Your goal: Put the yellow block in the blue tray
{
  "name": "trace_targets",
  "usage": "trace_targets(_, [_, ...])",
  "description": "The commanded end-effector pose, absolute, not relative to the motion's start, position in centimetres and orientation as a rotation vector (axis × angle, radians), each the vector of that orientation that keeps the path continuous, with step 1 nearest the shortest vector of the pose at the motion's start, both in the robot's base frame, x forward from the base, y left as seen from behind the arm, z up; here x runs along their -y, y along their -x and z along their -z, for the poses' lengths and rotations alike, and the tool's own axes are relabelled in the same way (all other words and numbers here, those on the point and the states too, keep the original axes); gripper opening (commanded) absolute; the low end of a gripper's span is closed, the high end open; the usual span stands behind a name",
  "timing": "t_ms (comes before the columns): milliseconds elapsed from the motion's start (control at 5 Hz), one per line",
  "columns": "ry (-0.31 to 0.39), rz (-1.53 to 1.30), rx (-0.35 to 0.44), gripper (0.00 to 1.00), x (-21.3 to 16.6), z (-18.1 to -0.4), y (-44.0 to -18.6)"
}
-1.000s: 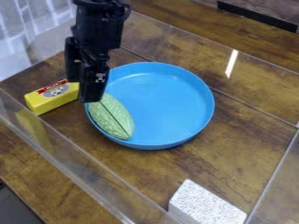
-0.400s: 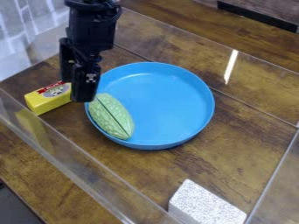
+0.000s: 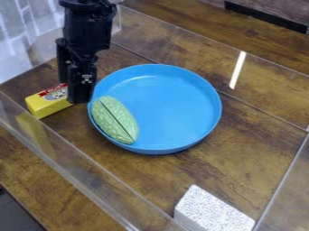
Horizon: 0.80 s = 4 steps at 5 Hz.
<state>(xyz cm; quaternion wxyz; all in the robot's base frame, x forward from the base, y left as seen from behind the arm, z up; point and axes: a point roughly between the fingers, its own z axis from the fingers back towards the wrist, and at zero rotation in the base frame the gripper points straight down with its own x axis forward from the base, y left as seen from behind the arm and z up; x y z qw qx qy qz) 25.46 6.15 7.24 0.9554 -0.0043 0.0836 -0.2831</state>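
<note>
A round, shallow blue tray (image 3: 182, 113) with a raised rim sits on the dark wooden counter (image 3: 259, 135), taking up the middle of the view. Inside it, against the left part of the rim, lies a green ribbed oval (image 3: 115, 119), its long side running from upper left to lower right. The remaining floor of the tray is bare blue plastic.

The yellow block (image 3: 46, 100) lies outside the tray, on the counter just to its left, near the counter's left corner. It is a small bar with a white-and-red label on its top face, lying flat with its long side angled slightly upward to the right. It does not touch the tray.

The black tool (image 3: 78, 83) hangs from the arm above, pointing straight down over the gap between the block's right end and the tray's left rim. Its jaws stand wide apart and hold nothing; whether a finger touches the block cannot be told from this angle.

At the lower right edge of the view a white speckled block (image 3: 214, 212) rests on the counter, well apart from the tray and partly cut off by the frame.
</note>
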Motion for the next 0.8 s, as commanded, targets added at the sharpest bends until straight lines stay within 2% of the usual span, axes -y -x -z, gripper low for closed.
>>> trace_targets(0, [-0.006, 0.571, -0.132, 1.00, -7.5, -7.6, -25.6])
trace_targets(600, [-0.014, 0.518, -0.106, 1.00, -10.7, -5.2, -25.7])
